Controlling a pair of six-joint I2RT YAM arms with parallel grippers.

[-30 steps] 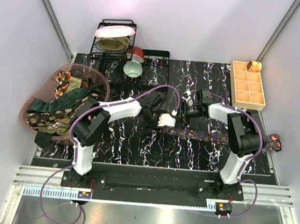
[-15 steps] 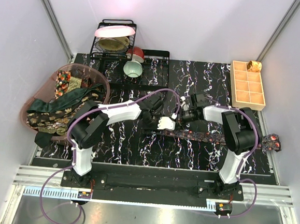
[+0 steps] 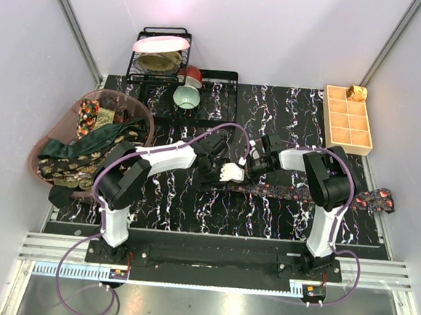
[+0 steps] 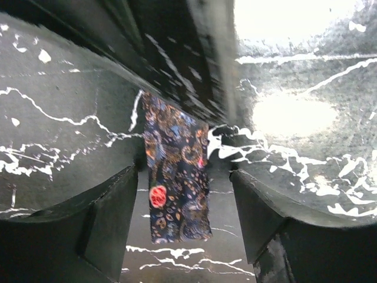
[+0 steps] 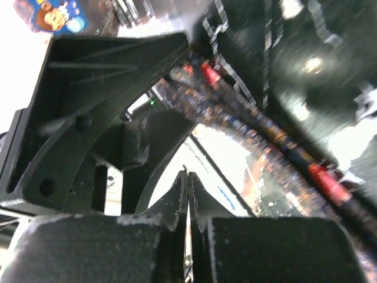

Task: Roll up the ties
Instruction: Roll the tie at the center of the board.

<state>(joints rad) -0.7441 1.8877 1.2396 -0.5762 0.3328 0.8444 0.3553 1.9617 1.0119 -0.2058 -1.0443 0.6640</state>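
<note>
On the dark table (image 3: 163, 205), the dotted tie (image 3: 295, 191) lies flat, its end between the spread fingers of my left gripper (image 4: 184, 194). My right gripper (image 5: 187, 180) is pressed together, seemingly empty. If I close crooked, the roll may begin skewed.

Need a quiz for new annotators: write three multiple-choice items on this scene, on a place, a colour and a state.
1. Where on the black marbled table does the tan rectangular gridded tray stand? A far right corner; B near left corner; C centre.
2. What colour are the round dots on the long dark patterned fabric tie lying across the table? A white; B red; C green.
3. How is the left claw? A shut on the tie; B shut on nothing; C open, fingers either side of the tie's end.
Answers: A, it sits at the back by the right wall; B, red dots show along it; C, gaps show each side of the fabric.
</note>
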